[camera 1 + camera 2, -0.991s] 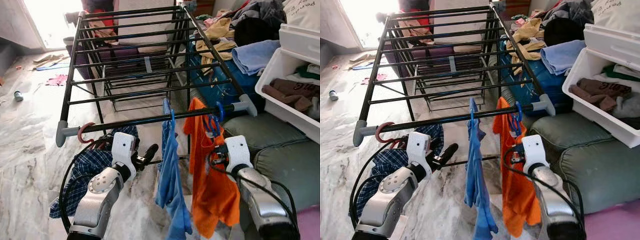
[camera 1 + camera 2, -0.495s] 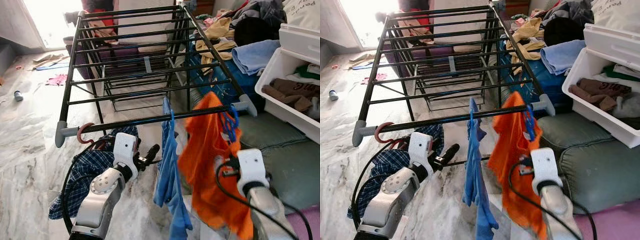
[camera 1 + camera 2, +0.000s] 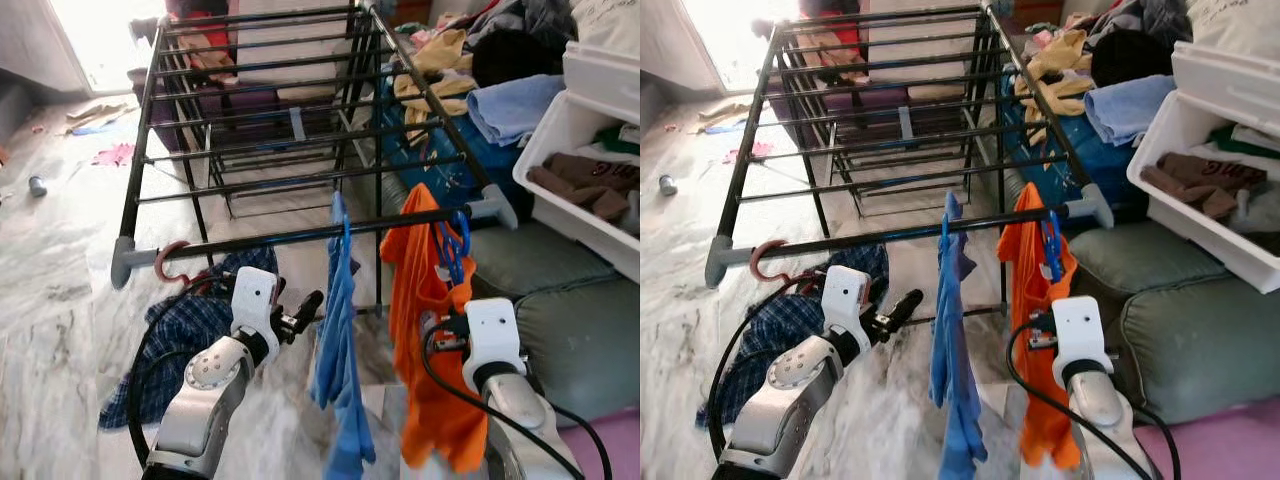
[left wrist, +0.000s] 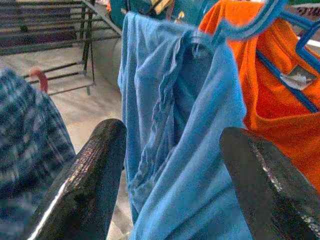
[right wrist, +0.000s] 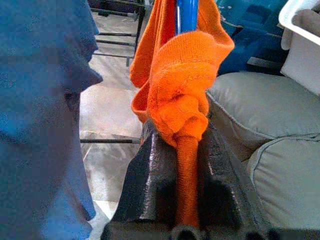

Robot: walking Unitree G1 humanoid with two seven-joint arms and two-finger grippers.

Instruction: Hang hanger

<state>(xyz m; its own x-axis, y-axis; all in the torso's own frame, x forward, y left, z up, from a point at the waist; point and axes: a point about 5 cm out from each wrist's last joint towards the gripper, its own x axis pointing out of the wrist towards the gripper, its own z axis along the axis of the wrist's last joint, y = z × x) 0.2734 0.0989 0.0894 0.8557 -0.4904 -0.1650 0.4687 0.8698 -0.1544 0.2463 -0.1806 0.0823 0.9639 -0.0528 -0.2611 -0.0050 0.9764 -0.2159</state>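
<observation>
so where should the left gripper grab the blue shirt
Judging by its pose, grip the bunched vertical fold of the blue shirt just under its hanger hook, coming straight in from the robot's side. The left gripper is open and still short of that fold; the orange shirt hangs beside it.

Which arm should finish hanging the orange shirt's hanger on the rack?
Right. The right gripper is shut on the orange shirt below its blue hanger at the front bar; the left gripper is open beside the blue shirt.

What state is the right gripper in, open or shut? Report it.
Shut. The right gripper pinches a fold of the orange shirt, which is on a blue hanger held at the rack's front bar.
</observation>
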